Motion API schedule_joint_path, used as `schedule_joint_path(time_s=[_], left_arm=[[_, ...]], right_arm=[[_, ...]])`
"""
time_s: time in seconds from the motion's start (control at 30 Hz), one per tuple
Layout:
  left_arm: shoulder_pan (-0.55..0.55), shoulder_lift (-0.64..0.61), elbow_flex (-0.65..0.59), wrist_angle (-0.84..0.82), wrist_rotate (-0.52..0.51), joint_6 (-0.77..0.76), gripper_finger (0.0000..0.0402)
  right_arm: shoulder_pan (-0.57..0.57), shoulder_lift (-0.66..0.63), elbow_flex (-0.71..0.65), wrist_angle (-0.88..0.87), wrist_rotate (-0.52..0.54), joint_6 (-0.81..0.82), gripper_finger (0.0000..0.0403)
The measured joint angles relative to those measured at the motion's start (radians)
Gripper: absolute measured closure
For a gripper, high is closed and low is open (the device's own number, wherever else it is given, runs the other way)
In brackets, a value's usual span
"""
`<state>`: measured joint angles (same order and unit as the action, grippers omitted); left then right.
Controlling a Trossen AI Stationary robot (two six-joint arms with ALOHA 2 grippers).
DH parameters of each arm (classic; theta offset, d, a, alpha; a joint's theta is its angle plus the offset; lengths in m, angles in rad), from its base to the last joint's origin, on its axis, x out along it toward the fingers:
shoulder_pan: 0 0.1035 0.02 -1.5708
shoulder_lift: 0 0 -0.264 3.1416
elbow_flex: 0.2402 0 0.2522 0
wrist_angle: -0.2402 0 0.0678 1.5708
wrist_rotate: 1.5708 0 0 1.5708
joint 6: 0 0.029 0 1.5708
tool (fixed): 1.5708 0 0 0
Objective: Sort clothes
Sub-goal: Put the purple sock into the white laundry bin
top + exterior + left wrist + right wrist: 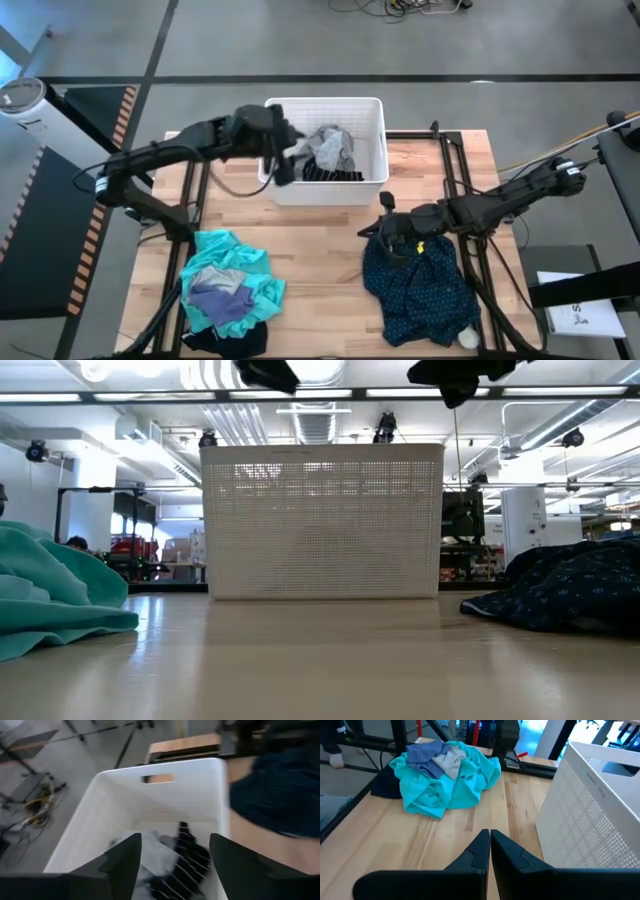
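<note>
Sorting in progress: left gripper (283,150) spread and empty over the white basket (372,110) at the table's far edge.
Grey piece (330,147) and striped socks (332,174) overlap, so both may lift together; right gripper (395,240), pinched empty, could snag the navy dotted garment (420,290) near the right edge.

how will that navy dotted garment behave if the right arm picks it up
The navy dotted garment lies crumpled in soft folds, so it will probably droop and trail from the pinch. It looks light. A pale piece at its edge may drag along. The right gripper, shut, hangs at its edge.
</note>
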<state>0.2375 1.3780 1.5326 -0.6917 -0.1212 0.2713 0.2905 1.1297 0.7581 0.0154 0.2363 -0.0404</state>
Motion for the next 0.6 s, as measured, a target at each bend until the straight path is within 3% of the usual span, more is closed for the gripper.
schedule_joint_path(time_s=[0.27, 0.6], left_arm=[[-0.263, -0.098, 0.000, -0.242, -0.108, -0.138, 0.0192], [-0.666, -0.023, -0.002, -0.455, -0.130, -0.563, 0.0220]], right_arm=[[0.000, 0.000, -0.026, 0.036, 0.000, 0.002, 0.0403], [0.000, 0.000, -0.027, 0.050, 0.000, 0.002, 0.0403]])
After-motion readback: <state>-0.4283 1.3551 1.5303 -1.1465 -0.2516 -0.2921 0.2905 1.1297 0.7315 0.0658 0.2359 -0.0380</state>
